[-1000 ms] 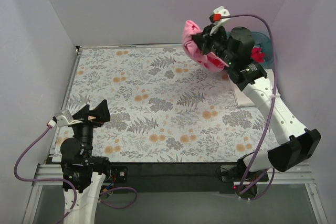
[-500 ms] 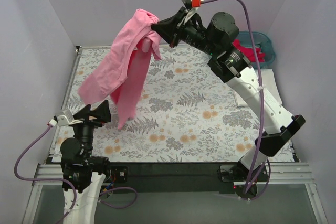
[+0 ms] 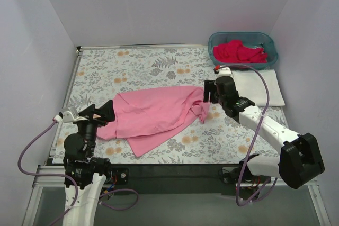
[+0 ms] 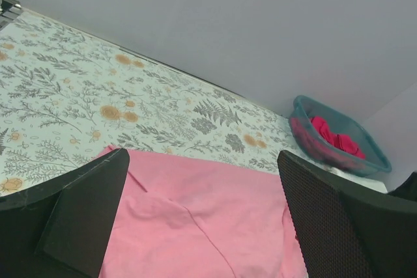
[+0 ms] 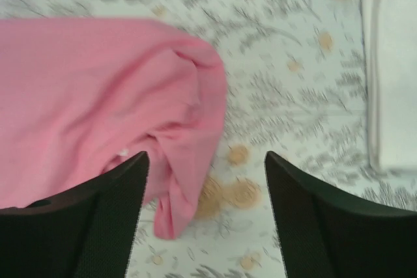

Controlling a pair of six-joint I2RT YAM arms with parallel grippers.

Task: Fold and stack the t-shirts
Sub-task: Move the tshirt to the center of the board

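Light pink t-shirt (image 3: pixel 153 117), half a second back dangling in the air from the right gripper (image 3: pixel 207 95), now lies on the table; right arm has come down with it.

- Floral cloth (image 3: pixel 148 72): one, grey and orange, covering the table.
- Light pink t-shirt: one, spread out but rumpled across the front middle of the cloth. Its right end is bunched just under the right gripper, its left edge just beside the left gripper (image 3: pixel 98 114).
- White t-shirt (image 3: pixel 259 86): one, folded flat at the right edge, just in front of the basket.
- Teal basket (image 3: pixel 273 43): one, far right corner.
- Deep pink-red shirts (image 3: pixel 238 52): a heap in the basket, count not readable.
- Grippers: two. Right has its fingers spread, nothing pinched, over the bunched end. Left has its fingers wide apart, empty, high above the table at the near left.
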